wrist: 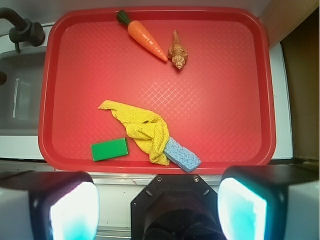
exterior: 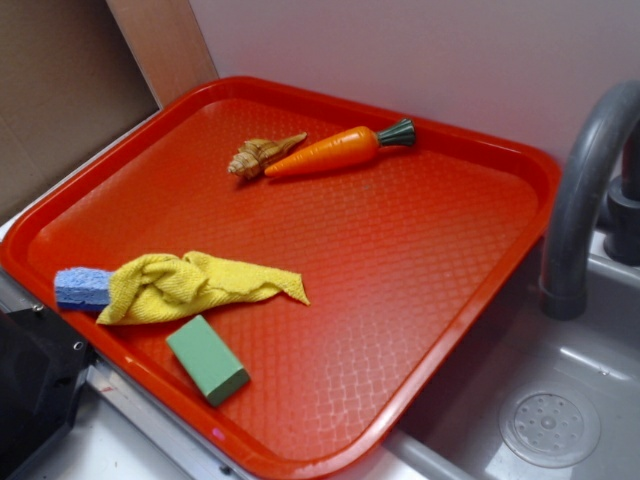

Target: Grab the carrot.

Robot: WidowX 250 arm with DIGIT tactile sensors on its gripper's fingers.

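The carrot [exterior: 335,150] is glossy orange with a dark green stem cap and lies at the far side of the red tray [exterior: 480,170], its tip pointing at a tan spiral seashell [exterior: 260,155] beside it. In the wrist view the carrot [wrist: 145,36] lies at the top of the tray [wrist: 225,100], the seashell [wrist: 177,51] just right of its tip. My gripper [wrist: 157,210] is open and empty, its two pads [wrist: 75,212] wide apart, high above the tray's near edge and far from the carrot. The gripper itself does not show in the exterior view.
A yellow cloth [exterior: 195,285] lies on the tray's near left over a blue sponge [exterior: 82,287], with a green block [exterior: 207,358] in front of it. A grey sink with a faucet [exterior: 585,190] stands to the right. A wall runs behind the tray.
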